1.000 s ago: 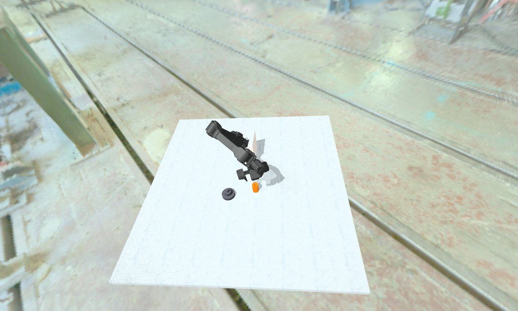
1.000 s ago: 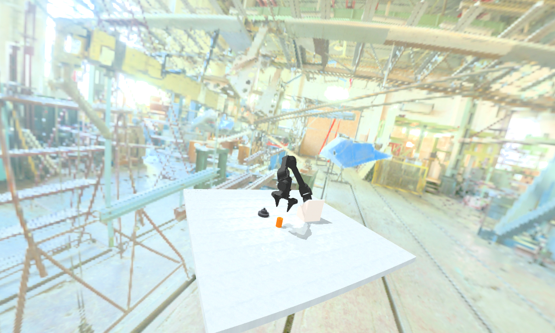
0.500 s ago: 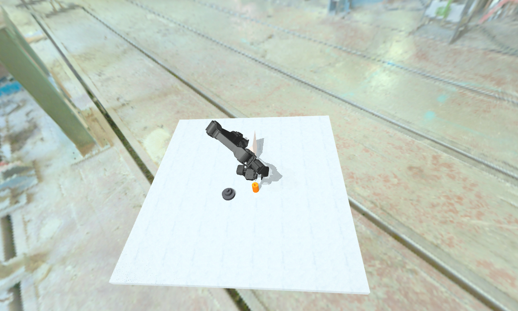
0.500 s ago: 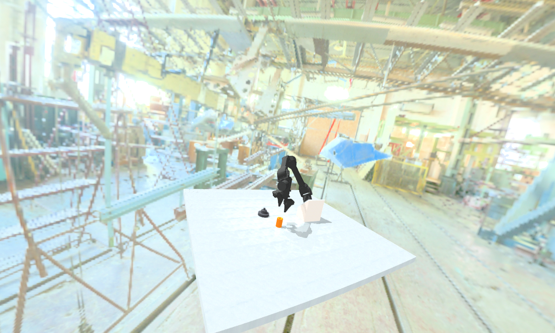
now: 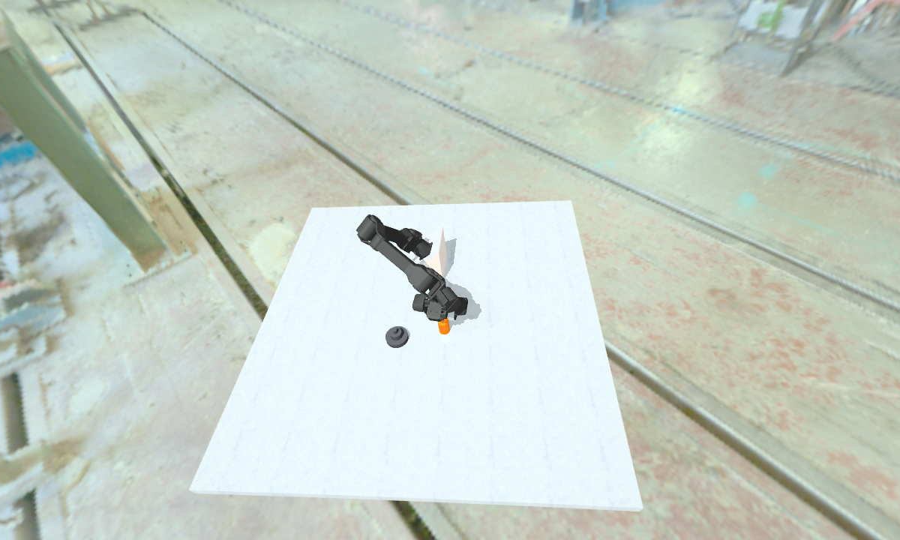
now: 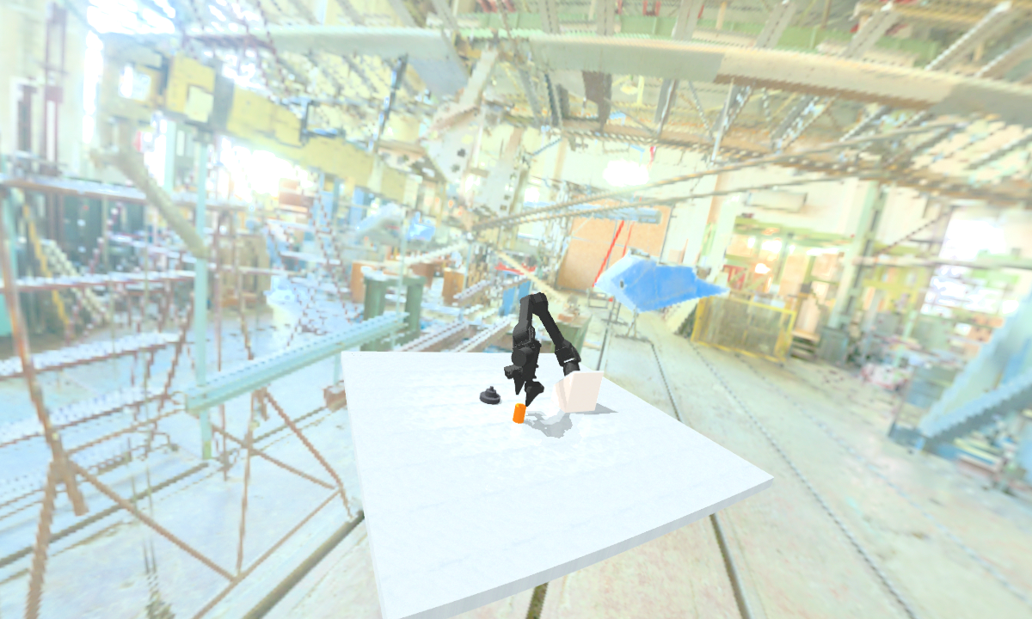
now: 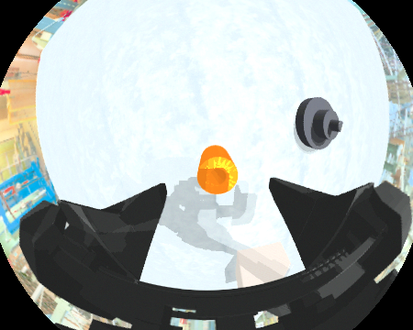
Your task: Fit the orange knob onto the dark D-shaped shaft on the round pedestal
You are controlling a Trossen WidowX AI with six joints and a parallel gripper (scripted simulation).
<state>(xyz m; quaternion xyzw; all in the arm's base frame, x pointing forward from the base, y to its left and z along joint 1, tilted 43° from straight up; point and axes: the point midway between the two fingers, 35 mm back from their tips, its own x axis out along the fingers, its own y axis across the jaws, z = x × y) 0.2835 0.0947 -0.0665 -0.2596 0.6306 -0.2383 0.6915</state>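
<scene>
A workshop floor (image 5: pixel 574 134) (image 6: pixel 835 493) is seen far below the gripper, and on a level above this floor a white table top (image 5: pixel 406 416) (image 6: pixel 519 500) (image 7: pixel 147 92) is spread under the tool. By the black arm (image 5: pixel 394 258) (image 6: pixel 552 329), which is bent high in the middle, the tool is held over the table top with its fingers pointed downward. Behind the tool, near the lower part of the arm, a pale pink panel (image 5: pixel 442 251) (image 6: pixel 581 390) (image 7: pixel 262 266) is seen standing, and a shadow is cast beside it.

The gripper (image 5: pixel 445 316) (image 6: pixel 523 397) (image 7: pixel 217 182) is opened wide, and nothing is gripped by it; between its two fingers a broad gap is left. To one side of the tool, outside the space between the fingers, the dark round pedestal (image 5: pixel 391 342) (image 6: pixel 489 397) (image 7: pixel 307 124) is placed on the table top. Just below the gripper, the orange knob (image 5: pixel 443 328) (image 6: pixel 519 413) (image 7: pixel 216 156) is stood upright on the table top, apart from the pedestal. In the wrist view it is seen near the middle of the gap, with its round opening turned toward the camera. On the pedestal, the narrow dark shaft (image 5: pixel 397 330) (image 6: pixel 491 389) (image 7: pixel 339 126) is left uncovered, to the same side of the tool; its flat side cannot be made out.
</scene>
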